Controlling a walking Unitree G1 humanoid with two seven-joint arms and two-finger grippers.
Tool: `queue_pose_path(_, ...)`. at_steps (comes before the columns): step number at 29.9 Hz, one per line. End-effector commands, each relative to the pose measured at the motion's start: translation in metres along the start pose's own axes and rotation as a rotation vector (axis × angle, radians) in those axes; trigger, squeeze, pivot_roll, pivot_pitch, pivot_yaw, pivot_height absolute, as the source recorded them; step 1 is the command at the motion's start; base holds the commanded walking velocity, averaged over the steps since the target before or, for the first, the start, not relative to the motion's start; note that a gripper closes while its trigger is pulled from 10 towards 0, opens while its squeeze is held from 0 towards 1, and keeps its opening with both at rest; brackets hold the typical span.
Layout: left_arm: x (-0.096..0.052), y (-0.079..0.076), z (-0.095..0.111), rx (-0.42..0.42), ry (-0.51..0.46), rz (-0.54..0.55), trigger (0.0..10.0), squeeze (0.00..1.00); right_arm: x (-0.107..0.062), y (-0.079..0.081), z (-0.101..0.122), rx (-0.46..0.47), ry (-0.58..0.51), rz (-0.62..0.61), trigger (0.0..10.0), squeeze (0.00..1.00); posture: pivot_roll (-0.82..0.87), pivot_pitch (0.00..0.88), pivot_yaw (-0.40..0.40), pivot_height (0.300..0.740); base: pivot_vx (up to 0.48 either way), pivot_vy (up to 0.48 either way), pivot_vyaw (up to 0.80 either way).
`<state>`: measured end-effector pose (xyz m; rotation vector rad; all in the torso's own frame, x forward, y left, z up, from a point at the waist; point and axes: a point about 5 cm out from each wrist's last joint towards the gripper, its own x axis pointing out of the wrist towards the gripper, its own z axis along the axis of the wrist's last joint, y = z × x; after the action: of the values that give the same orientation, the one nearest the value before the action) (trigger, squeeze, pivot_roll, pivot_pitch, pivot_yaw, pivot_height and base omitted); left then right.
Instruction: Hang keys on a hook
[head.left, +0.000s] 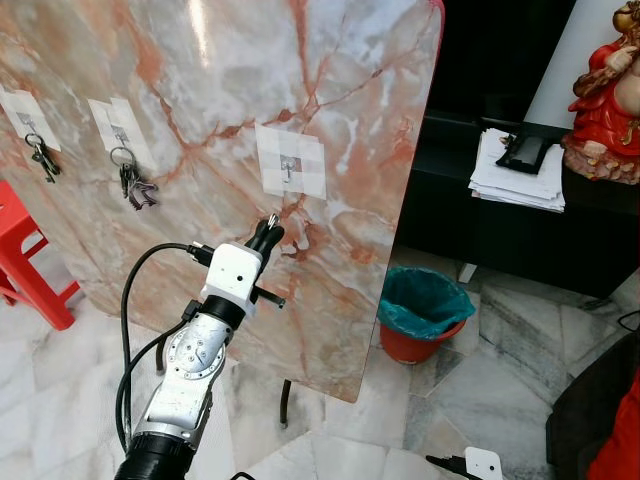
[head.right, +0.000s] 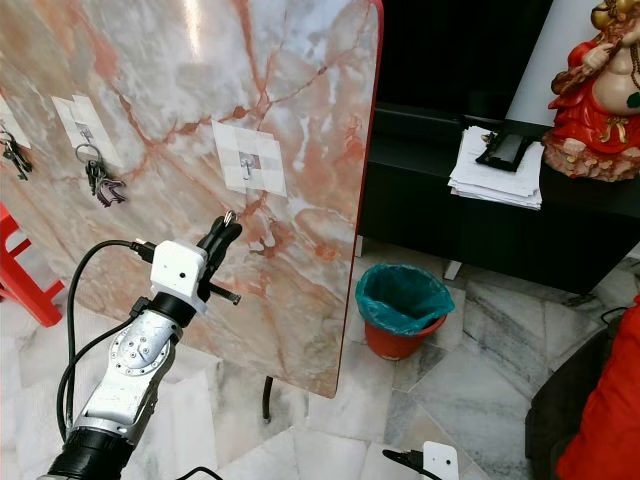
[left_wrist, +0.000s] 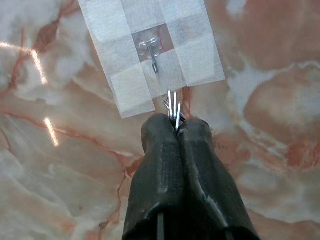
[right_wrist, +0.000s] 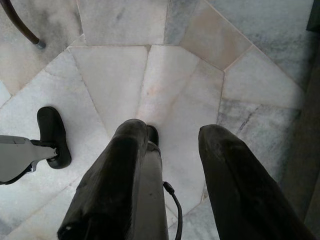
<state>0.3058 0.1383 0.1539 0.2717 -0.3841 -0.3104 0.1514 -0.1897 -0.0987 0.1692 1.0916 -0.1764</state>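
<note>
Your left gripper (head.left: 268, 232) is raised against the marble board (head.left: 200, 90), its two black fingers (left_wrist: 165, 160) pressed together and pinching the keys (left_wrist: 173, 107), whose thin metal ends stick out past the fingertips. The keys sit just below the empty hook (head.left: 288, 167), close to it but apart from it; that hook is fixed in the middle of a white taped patch (left_wrist: 125, 55) on the board. Further toward your left on the same board, two other hooks already carry key bunches: one near the middle-left (head.left: 130, 180) and one at the far edge (head.left: 42, 155). A black cable (head.left: 135, 290) loops from the wrist of your left arm down along the silver forearm. Your right gripper (right_wrist: 172, 145) hangs low over the pale marble floor (right_wrist: 125, 75), its fingers spread apart with nothing between them. Off to your right, a red bin with a teal liner (head.left: 422, 312) stands on the floor beside the board, and a stack of papers (head.left: 515, 170) lies on a dark cabinet (head.left: 480, 230) next to a red figurine (head.left: 608, 100). A red stool (head.left: 30, 260) stands at your far left.
</note>
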Motion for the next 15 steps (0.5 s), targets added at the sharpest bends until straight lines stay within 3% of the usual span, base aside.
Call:
queue_pose_path(1, 0.0030, -0.0017, 0.0073, 0.000, -0.030, -0.015, 10.0, 0.00, -0.0001, -0.0001, -0.0020, 0.000, 0.007, -0.001, 10.0, 0.00, 0.14, 0.063, -0.027, 0.740, 0.000, 0.000, 0.00)
queue_pose_path(15, 0.0029, -0.0039, 0.0087, 0.004, -0.034, -0.030, 10.0, 0.00, 0.0000, 0.0012, -0.0019, -0.002, 0.009, 0.001, 10.0, 0.00, 0.14, 0.075, -0.026, 0.740, 0.000, 0.000, 0.00)
